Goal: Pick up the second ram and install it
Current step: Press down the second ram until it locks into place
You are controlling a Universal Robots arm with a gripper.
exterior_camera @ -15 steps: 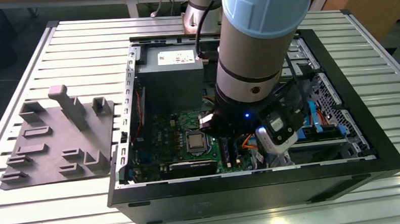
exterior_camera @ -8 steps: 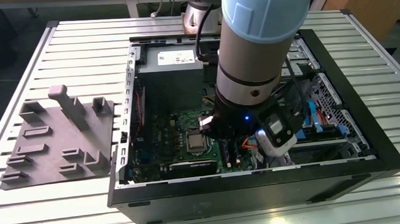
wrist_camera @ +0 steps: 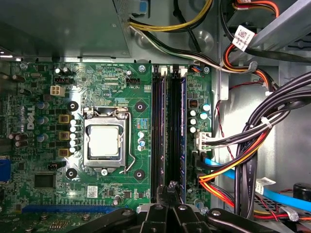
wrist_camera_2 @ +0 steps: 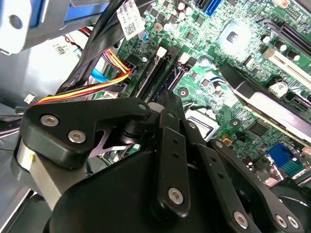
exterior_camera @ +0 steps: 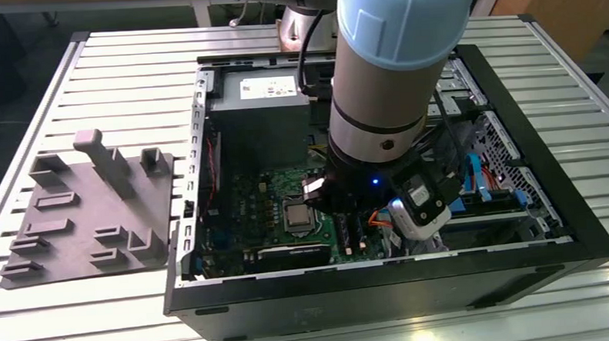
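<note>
My gripper (wrist_camera: 172, 187) is down inside the open computer case (exterior_camera: 554, 229), right over the black memory slots (wrist_camera: 165, 131) beside the processor socket (wrist_camera: 104, 141). Its fingertips are pressed together, shut, at one end of the middle slot. In the second wrist view the gripper (wrist_camera_2: 167, 99) points at the same slots (wrist_camera_2: 155, 68). A thin dark strip runs along the slot under the tips. I cannot tell whether that strip is the second ram or the bare slot. The arm (exterior_camera: 384, 98) hides part of the slots in the exterior view.
A grey moulded holder tray (exterior_camera: 91, 218) lies on the slatted table at the exterior view's left. Bundles of black, orange and blue cables (wrist_camera: 248, 160) crowd the space beside the slots. The power supply (exterior_camera: 260, 91) sits at the case's far end.
</note>
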